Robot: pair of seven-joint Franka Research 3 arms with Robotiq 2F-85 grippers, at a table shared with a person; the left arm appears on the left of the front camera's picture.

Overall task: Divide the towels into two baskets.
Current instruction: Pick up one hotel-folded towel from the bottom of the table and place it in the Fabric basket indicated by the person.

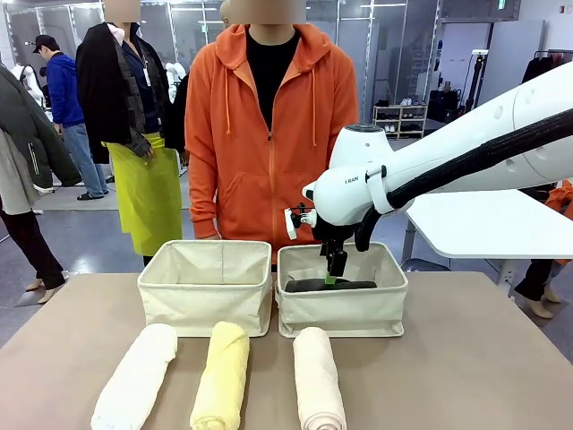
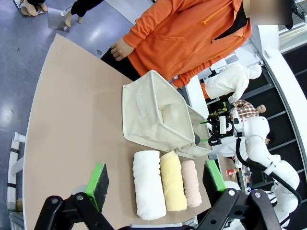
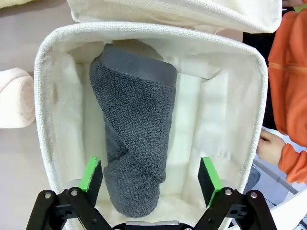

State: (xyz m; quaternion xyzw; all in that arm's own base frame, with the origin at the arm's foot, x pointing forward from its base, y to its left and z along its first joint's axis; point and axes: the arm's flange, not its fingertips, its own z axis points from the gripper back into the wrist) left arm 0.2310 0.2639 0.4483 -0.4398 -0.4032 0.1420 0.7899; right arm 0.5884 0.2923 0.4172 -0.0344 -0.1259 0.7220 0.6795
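Note:
A dark grey towel (image 1: 329, 286) (image 3: 136, 134) lies in the right basket (image 1: 340, 313) (image 3: 44, 86). My right gripper (image 1: 336, 267) (image 3: 151, 177) hangs open inside that basket, with its green pads on either side of the towel and clear of it. The left basket (image 1: 204, 305) (image 2: 153, 115) stands beside it. In front of the baskets, three rolled towels lie side by side: white (image 1: 136, 376) (image 2: 147, 184), pale yellow (image 1: 222, 374) (image 2: 172, 181) and pink-beige (image 1: 319, 376) (image 2: 191, 182). My left gripper (image 2: 156, 177) is open, held high, with the towels out ahead of it.
A person in an orange hoodie (image 1: 269, 134) stands at the far side behind the baskets, one hand (image 3: 271, 146) close to the right basket's far rim. Bare tan tabletop (image 1: 483, 358) lies to the right and left of the towels.

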